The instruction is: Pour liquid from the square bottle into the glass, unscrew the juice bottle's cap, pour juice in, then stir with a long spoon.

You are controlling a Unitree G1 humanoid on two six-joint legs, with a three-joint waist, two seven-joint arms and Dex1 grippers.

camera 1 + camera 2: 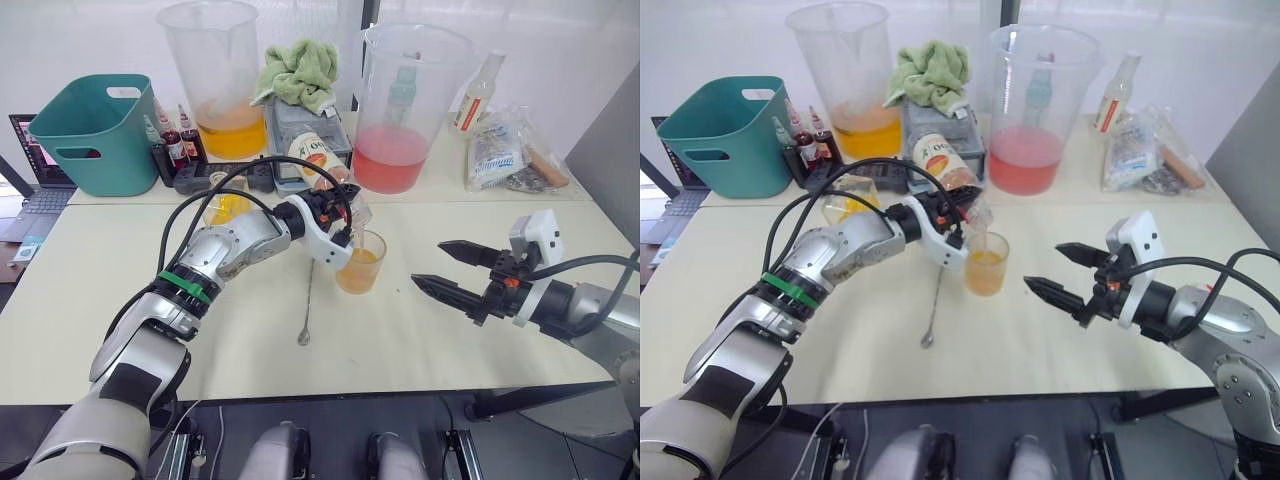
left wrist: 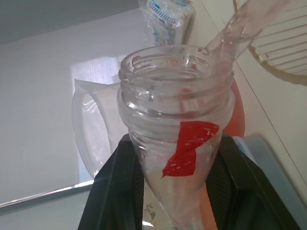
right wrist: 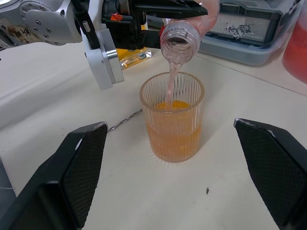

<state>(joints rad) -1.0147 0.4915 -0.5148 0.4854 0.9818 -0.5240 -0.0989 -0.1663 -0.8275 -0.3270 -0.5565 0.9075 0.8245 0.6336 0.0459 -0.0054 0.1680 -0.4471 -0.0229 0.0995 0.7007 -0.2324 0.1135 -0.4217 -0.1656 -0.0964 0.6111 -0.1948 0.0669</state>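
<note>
Left gripper point(image 1: 335, 215) clenched around the juice bottle point(image 1: 318, 160), one black finger point(image 2: 115, 191) pressed on each side of the body just behind the neck. Bottle tipped well past level: base up and toward the far left, open uncapped mouth down and toward the near right, directly over the glass point(image 3: 172, 117). Long axis runs diagonally from far left to near right. A thin pinkish stream falls from the mouth into the glass.

Glass upright on the table point(image 1: 80, 290), centre of the scene, ribbed sides, roughly two-thirds full of orange liquid.

Right gripper point(image 1: 447, 269) released, its two black fingers spread wide and holding nothing. It hangs well above the table to the right of the glass, apart from it, tips pointing left toward it.

Long spoon point(image 1: 307, 305) flat on the table just left of the glass, lengthwise near to far, small bowl at the near end.

Square bottle point(image 1: 226, 207) upright behind the left forearm, yellow liquid inside, partly hidden by cable.

Juice bottle label: white with orange and red; letters too tilted to read. Left wrist view shows a red patch through the clear plastic, no legible writing.

Far edge: two big jugs, orange liquid point(image 1: 212, 75) left, pink liquid point(image 1: 405, 105) right; green bin point(image 1: 95, 130) far left.
</note>
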